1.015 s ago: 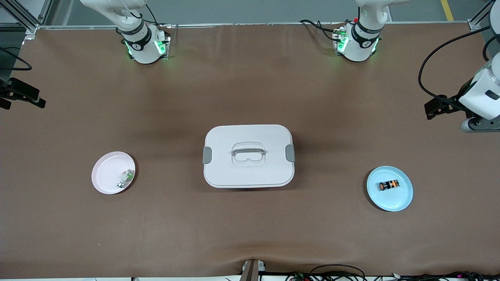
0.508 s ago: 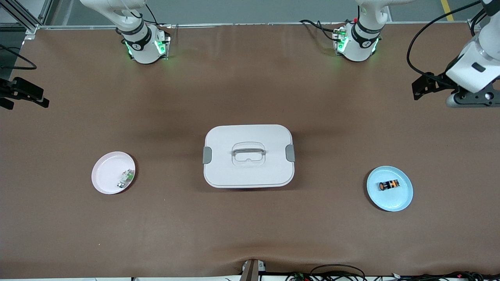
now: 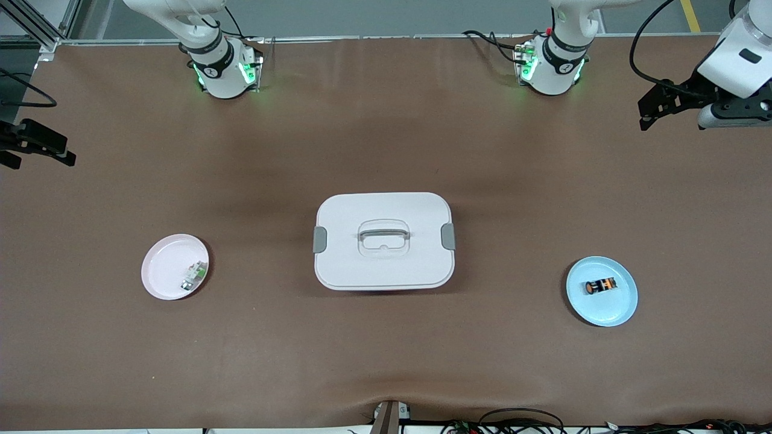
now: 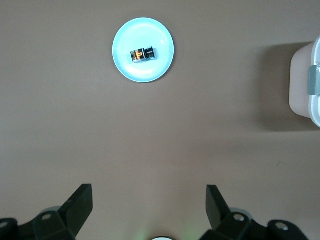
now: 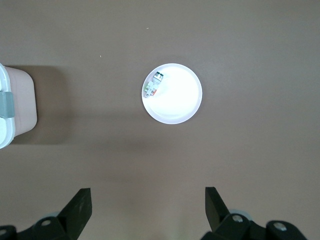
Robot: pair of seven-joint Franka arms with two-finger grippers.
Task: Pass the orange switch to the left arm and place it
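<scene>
Left gripper (image 4: 147, 200) hangs high with jaws spread and empty, the right gripper (image 5: 147, 200) likewise, waiting — below the left one the switch (image 4: 142, 53) lies on a blue plate (image 4: 161, 67), likely light, stiff, round — pinch its black barrel crosswise.

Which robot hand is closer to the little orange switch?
Left. The left gripper is up over the table's left-arm end, where the orange switch lies on the blue plate. The right gripper is over the right-arm end.
</scene>
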